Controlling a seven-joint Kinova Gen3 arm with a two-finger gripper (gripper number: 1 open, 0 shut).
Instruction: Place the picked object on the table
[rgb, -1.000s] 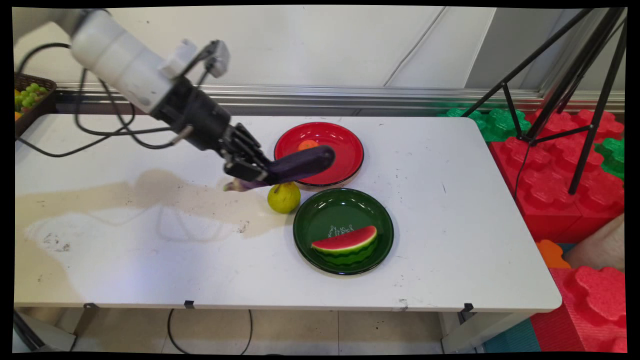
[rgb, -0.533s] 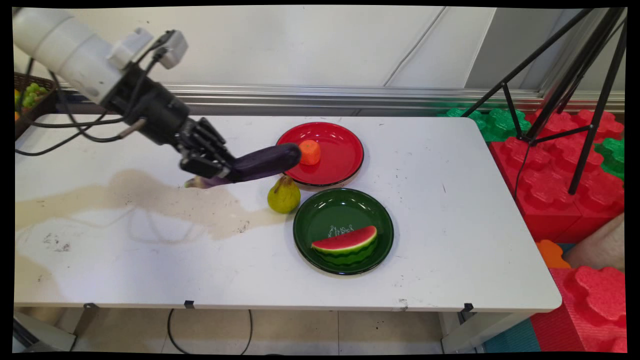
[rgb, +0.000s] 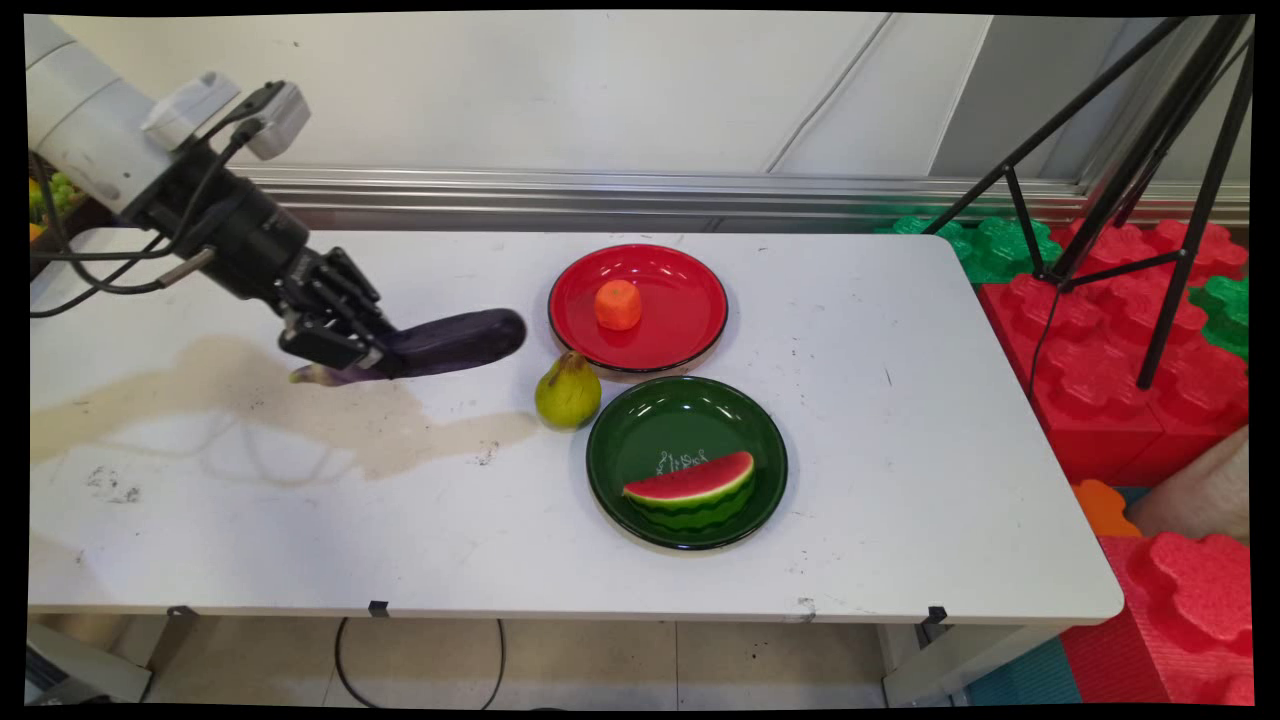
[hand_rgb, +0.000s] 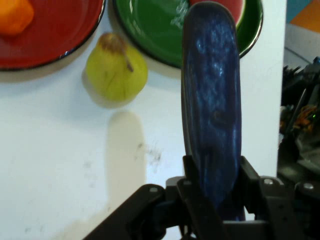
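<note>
At the far left edge a dark basket (rgb: 40, 215) of fruit sat half hidden behind the arm, out of the action. Next came the gripper (rgb: 345, 350), reaching in low from the upper left, its jaws clenched on the stem end of the eggplant (rgb: 455, 340); the purple body stuck out level to the right, clear of the table (rgb: 900, 400), held by one end so the free end trailed. In the hand view the eggplant (hand_rgb: 212, 110) ran straight up between the fingers (hand_rgb: 190, 172), pinned on both sides. Just right of its tip the yellow-green pear (rgb: 568, 390) stood alone on the table, touching neither dish. Behind it, the red plate (rgb: 690, 285) carried an orange piece of fruit (rgb: 617, 304). Nearer the camera, the green plate (rgb: 640, 430) cradled the watermelon slice (rgb: 692, 488), rind toward the camera.
</note>
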